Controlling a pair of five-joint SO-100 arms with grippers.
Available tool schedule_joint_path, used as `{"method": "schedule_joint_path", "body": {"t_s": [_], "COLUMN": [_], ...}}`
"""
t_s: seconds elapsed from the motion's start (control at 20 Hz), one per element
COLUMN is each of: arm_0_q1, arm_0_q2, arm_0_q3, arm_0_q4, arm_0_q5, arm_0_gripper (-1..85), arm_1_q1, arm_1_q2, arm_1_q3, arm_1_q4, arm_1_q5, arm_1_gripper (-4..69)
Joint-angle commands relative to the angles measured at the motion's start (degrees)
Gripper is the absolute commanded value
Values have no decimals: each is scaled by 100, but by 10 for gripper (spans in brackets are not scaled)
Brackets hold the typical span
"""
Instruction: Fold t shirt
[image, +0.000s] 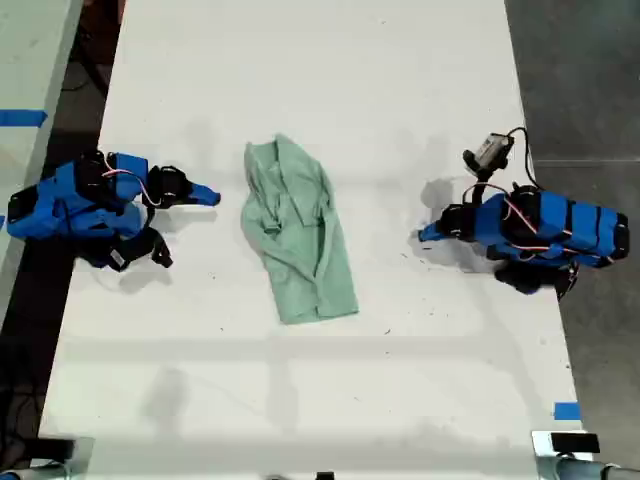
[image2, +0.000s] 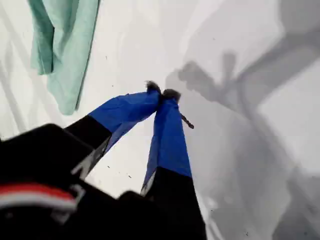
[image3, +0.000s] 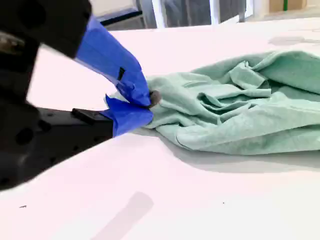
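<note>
The t shirt is a pale mint-green, wrinkled bundle lying lengthwise in the middle of the white table. My first gripper is on the arm at the exterior view's right. It is shut with nothing in it, resting low over bare table a short way from the t shirt. My second gripper is on the arm at the exterior view's left. It is also shut, with its tips just short of the t shirt's crumpled edge; the exterior view shows a small gap between them.
Dark floor runs along both long sides of the table in the exterior view. A blue tape mark sits near the table's corner at the exterior view's lower right. Another tape strip lies on a neighbouring surface at its left edge.
</note>
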Motion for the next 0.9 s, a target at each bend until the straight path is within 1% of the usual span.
{"method": "schedule_joint_path", "body": {"t_s": [0.0,0.3,0.5,0.6,0.65,0.75,0.85], "arm_0_q1": [105,88,299,475,633,870,1002], "arm_0_q2": [35,35,35,-35,-18,-264,-1661], "arm_0_q3": [-62,-62,-158,-211,-246,-809,-2004], "arm_0_q4": [18,18,114,158,167,141,141], "arm_0_q5": [53,53,-44,-343,-580,-835,-1020], "arm_0_gripper": [-2,-2,-2,-2,-2,-2,-2], "arm_1_q1": [-70,-88,-272,-255,-281,-264,-229], "arm_1_q2": [88,88,88,79,62,-193,-1450], "arm_1_q3": [264,264,202,-9,-220,-1046,-2303], "arm_1_q4": [70,70,-9,18,149,580,712], "arm_1_q5": [53,62,-123,-18,70,202,202], "arm_1_gripper": [14,14,12,12,12,11,-2]}}
